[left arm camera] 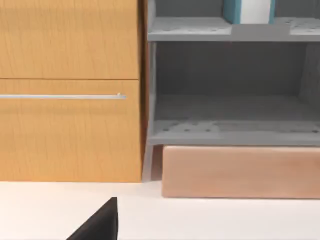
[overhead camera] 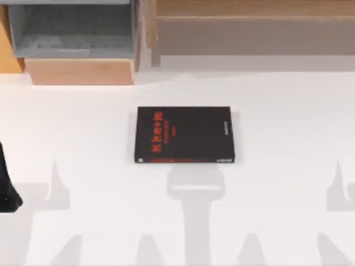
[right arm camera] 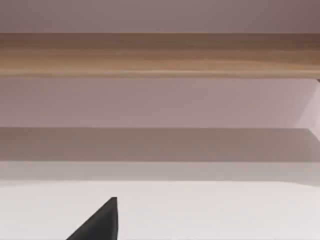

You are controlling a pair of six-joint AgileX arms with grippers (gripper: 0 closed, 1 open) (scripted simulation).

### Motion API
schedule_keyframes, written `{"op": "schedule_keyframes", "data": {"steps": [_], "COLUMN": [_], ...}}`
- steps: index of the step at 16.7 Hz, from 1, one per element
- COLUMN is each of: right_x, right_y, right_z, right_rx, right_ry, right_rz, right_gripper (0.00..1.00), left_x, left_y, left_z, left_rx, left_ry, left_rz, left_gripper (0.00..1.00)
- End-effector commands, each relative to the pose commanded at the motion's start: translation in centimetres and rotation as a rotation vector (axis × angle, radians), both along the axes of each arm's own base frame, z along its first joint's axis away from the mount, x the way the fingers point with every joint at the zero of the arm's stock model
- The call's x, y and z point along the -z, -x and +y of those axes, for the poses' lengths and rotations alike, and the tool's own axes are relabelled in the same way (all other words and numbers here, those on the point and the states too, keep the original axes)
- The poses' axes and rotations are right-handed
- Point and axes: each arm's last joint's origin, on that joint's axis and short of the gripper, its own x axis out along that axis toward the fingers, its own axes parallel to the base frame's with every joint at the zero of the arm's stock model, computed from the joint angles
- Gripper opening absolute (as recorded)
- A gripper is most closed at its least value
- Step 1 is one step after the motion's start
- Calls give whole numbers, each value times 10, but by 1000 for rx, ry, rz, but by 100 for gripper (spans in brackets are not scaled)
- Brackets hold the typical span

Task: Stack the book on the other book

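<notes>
black book [overhead camera: 186,134] mid-table, left pincer [overhead camera: 8,191] well apart

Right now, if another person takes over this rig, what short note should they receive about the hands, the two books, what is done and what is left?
Left hand: parked at the table's left edge; fingers not readable.
Right hand: low over the white table, facing a wooden ledge; fingers not readable.
Black book: lies flat at the table's centre, red lettering up, nothing on it.
Light blue-teal book: stands on the upper grey shelf of the cabinet behind the table.
Done: nothing yet.
Left: take the teal book from the shelf and lay it on the black book.
</notes>
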Motion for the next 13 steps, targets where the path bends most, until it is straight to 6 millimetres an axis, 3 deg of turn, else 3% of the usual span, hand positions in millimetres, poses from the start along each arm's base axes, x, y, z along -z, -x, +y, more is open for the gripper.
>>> {"op": "schedule_keyframes", "data": {"steps": [5,9,13], "right_x": [0,0,0], "right_y": [0,0,0], "right_z": [0,0,0], "right_rx": [0,0,0], "right_ry": [0,0,0], "right_rz": [0,0,0], "right_gripper": [100,100,100], "left_x": [-13,-51,-99], "left_y": [-1,-13,-49], "left_z": [-1,-3,-7], "left_rx": [3,14,20], "left_ry": [1,5,11], "left_rz": [-9,-21,-22], "left_gripper": [100,100,100]}}
